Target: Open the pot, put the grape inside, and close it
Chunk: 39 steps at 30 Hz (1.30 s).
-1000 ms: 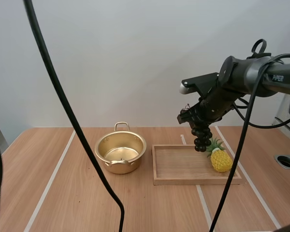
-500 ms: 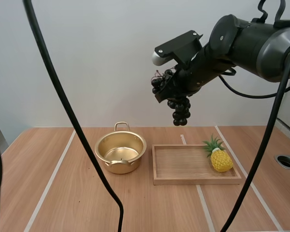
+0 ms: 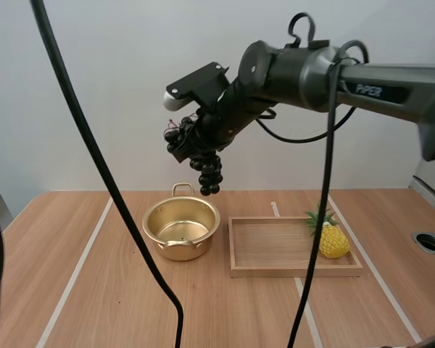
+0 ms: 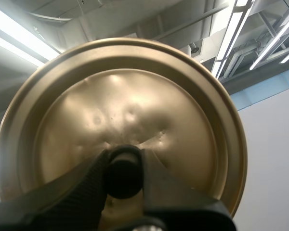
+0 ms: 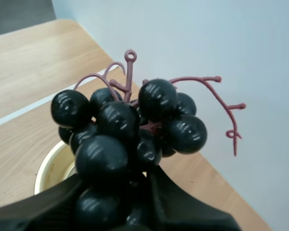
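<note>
My right gripper [image 3: 192, 141] is shut on a bunch of dark grapes [image 3: 206, 168], which hangs high above the open gold pot [image 3: 180, 229], a little to its right. In the right wrist view the grapes [image 5: 127, 130] sit pinched between the fingers [image 5: 48, 202], with the pot's rim [image 5: 50, 166] below them. My left gripper [image 4: 124, 173] is shut on the black knob [image 4: 123, 172] of the gold lid [image 4: 120, 120], held up away from the table.
A wooden tray [image 3: 293, 249] lies right of the pot, with a toy pineapple [image 3: 330, 235] at its right end. A round hole [image 3: 430, 242] is set in the table's far right. White lines run across the tabletop.
My right arm has lifted the grapes off the tray's right end and swung them left, from over the tray to above the pot.
</note>
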Each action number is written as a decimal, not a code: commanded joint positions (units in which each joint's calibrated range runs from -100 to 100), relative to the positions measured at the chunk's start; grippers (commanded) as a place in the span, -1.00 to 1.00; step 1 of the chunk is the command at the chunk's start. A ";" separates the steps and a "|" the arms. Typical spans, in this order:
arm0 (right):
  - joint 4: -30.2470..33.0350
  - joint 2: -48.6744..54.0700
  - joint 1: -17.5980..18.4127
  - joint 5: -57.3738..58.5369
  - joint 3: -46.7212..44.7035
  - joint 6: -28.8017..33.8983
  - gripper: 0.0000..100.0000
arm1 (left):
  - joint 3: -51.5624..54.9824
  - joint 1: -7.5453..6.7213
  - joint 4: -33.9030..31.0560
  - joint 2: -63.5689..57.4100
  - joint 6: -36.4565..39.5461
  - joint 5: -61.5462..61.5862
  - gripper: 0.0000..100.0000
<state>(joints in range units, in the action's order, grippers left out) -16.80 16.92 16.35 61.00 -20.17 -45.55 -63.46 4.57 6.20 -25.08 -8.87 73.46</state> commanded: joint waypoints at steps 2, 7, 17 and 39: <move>-0.49 -5.43 1.25 -5.74 0.55 -0.70 -1.00 | -0.25 0.17 -0.74 -0.38 0.21 -2.52 -1.00; -0.49 -12.31 2.17 -9.94 1.36 -0.70 -1.00 | -0.25 0.17 -0.74 -0.38 0.21 -2.52 -1.00; -0.49 -21.04 2.54 -10.66 2.55 -0.70 -1.00 | -0.25 0.17 -0.74 -0.38 0.21 -2.52 -1.00; 5.35 -26.36 2.54 5.15 0.73 -0.70 -1.00 | -0.25 0.17 -0.86 -0.38 0.21 -2.52 -1.00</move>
<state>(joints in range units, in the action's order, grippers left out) -12.12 -8.30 18.91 62.13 -18.50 -45.75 -63.46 4.57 5.85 -25.08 -8.87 73.33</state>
